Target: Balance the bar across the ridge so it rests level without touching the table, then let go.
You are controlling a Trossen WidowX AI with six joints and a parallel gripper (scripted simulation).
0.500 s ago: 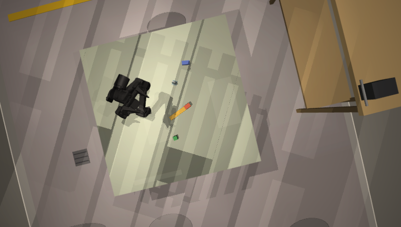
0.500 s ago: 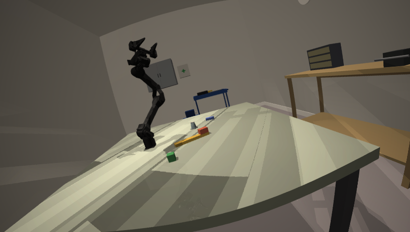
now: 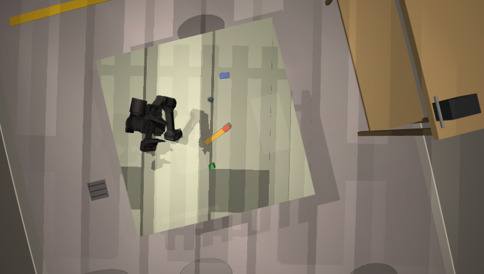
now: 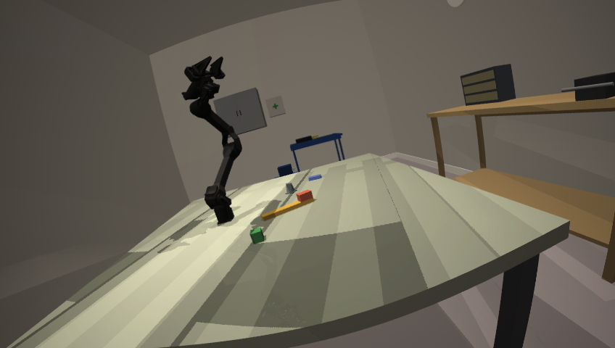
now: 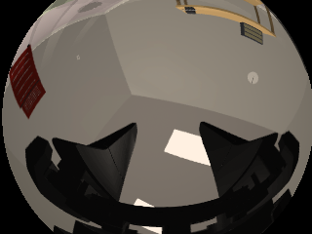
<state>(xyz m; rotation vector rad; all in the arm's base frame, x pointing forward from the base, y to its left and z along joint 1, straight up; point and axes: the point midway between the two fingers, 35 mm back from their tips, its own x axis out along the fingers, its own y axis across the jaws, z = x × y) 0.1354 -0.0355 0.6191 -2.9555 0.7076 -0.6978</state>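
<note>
An orange bar [image 3: 215, 136] [image 4: 282, 209] lies on the table, with a red block [image 3: 226, 128] [image 4: 304, 196] on its far right end. The small grey ridge [image 3: 210, 99] [image 4: 289, 188] stands on the table behind the bar, apart from it, with nothing on it. My gripper [image 3: 165, 132] [image 4: 216, 58] [image 5: 169, 126] is open and empty. It is raised high above the table to the left of the bar, fingers pointing up. The wrist view shows only walls and ceiling beyond the fingers, with no bar or ridge.
A green block [image 3: 212, 166] [image 4: 257, 235] stands on the table [image 3: 176, 193] [image 4: 353, 267] on the near side of the bar. A flat blue block [image 3: 224, 75] [image 4: 315, 177] lies beyond the ridge. A wooden workbench [image 3: 390, 67] [image 4: 539, 104] stands off the table to the right.
</note>
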